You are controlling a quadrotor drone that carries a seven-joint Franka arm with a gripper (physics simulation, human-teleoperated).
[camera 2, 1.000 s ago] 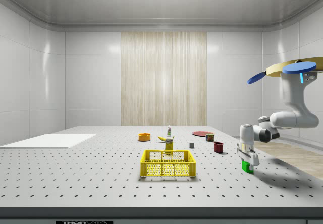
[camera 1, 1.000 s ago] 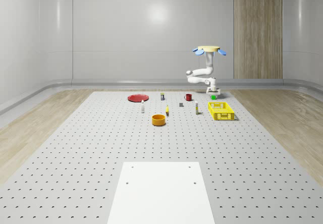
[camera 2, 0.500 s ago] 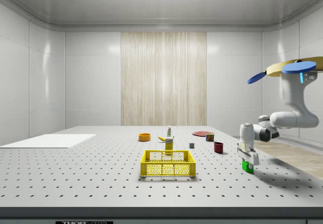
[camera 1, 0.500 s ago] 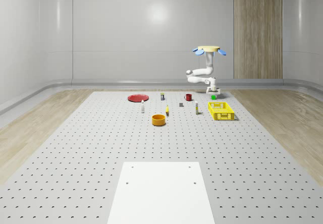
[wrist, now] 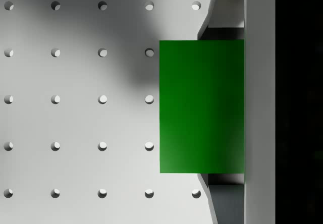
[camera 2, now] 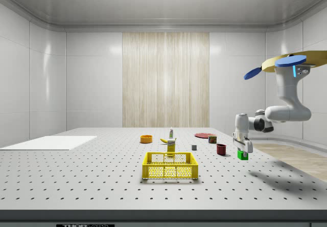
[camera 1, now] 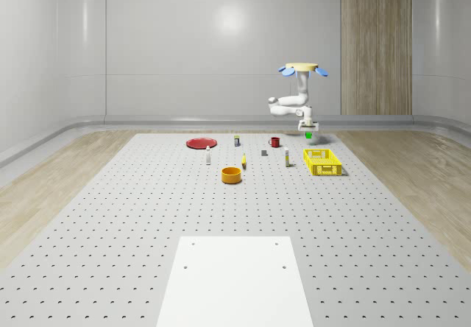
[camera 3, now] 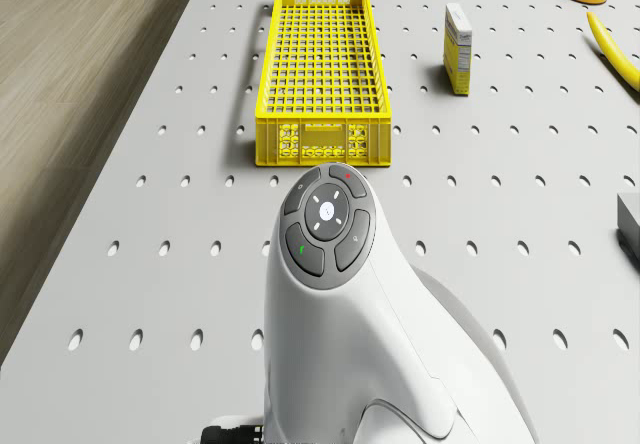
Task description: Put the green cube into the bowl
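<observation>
The drone (camera 1: pixel 302 68) hovers in the air above the far right part of the perforated table (camera 1: pixel 147 216), beyond the far end of the yellow crate (camera 1: pixel 321 161). Its white arm (camera 2: pixel 286 104) bends down and ends in the gripper (camera 2: pixel 242 152), which is clamped on the green cube (camera 2: pixel 242 155). The cube hangs clear of the table surface; in the side view it sits well above its own shadow, just to the right of the dark red mug (camera 2: pixel 221 149). In the wrist view the cube (wrist: pixel 202 106) is held between both fingers (wrist: pixel 260 103), with the dotted table below it.

The orange bowl (camera 1: pixel 232 174) stands on the table well to the left of the crate in the whole-scene view and nearer to that camera than the cube, well apart from the gripper. Between bowl and crate stand a banana (camera 1: pixel 243 163) and a small box (camera 1: pixel 287 159). A red plate (camera 1: pixel 200 143) lies at the far left of the group, and a white sheet (camera 1: pixel 235 279) covers the near middle of the table
</observation>
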